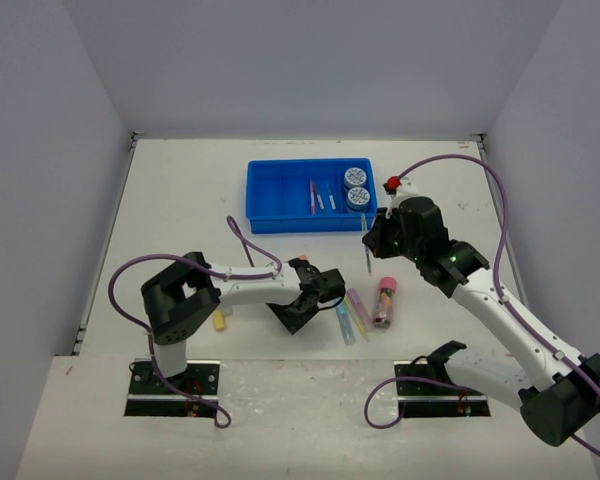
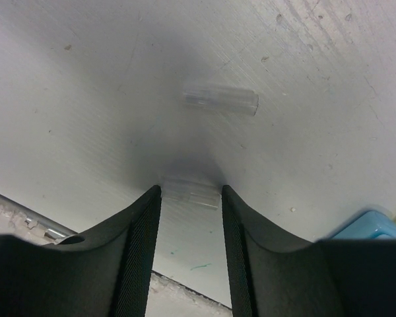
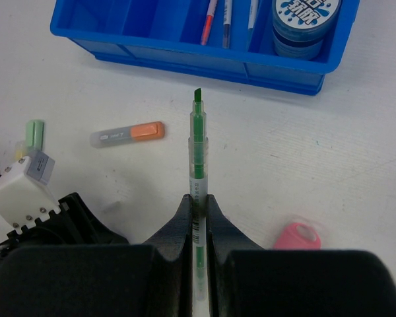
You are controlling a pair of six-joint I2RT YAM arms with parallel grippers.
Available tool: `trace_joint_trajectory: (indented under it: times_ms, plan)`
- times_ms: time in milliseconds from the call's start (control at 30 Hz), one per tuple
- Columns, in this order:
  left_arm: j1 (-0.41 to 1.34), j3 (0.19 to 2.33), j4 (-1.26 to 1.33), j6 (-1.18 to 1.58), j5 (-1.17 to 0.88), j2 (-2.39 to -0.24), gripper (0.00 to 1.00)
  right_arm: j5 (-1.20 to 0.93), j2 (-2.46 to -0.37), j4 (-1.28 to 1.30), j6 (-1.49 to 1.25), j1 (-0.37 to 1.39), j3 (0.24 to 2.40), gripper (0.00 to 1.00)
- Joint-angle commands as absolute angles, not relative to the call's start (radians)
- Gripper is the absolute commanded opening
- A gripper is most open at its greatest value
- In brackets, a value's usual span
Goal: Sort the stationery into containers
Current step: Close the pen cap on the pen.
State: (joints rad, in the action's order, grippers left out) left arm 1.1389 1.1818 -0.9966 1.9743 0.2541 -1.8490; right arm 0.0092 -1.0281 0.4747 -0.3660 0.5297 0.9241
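While the right pincer (image 3: 198, 206) clamps a green pen (image 3: 197, 142), the left pincer (image 2: 190, 195) gapes over the white table (image 1: 180, 200)

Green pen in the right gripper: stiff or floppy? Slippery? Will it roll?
Probably stiff: the green pen juts straight out of the right gripper with no sag. Thin, so likely light. Its smooth clear barrel, in a narrow pinch, could pivot or slip, and may roll once released.

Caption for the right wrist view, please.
Right pincer grips a green pen, tip aimed at the blue tray; orange marker lies nearby.
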Motion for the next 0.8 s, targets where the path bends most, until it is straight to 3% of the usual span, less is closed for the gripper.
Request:
trace_joint_trajectory:
  times_ms: [0, 200, 400, 500, 633, 767]
  plan:
    - [1.132, 1.15, -0.958, 2.07, 0.248, -1.856, 0.35, 0.009, -1.034, 0.44, -0.354, 0.529, 0.917, 0.0]
    - [1.124, 1.16, -0.912, 1.864, 0.349, -1.855, 0.22, 0.009, -1.04, 0.443, -0.353, 0.529, 0.919, 0.0]
    - [1.116, 1.217, -0.859, 1.358, 0.473, -1.909, 0.16, 0.004, -1.044, 0.443, -0.351, 0.529, 0.922, 0.0]
    - [1.12, 1.195, -0.873, 1.217, 0.521, -1.906, 0.04, 0.005, -1.051, 0.447, -0.35, 0.529, 0.925, 0.0]
    - [1.129, 1.058, -0.602, 0.919, 0.408, -1.784, 0.07, 0.005, -1.062, 0.451, -0.35, 0.529, 0.931, 0.0]
    - [1.131, 0.983, -0.505, 0.773, 0.317, -1.733, 0.13, 0.007, -1.069, 0.453, -0.349, 0.529, 0.932, 0.0]
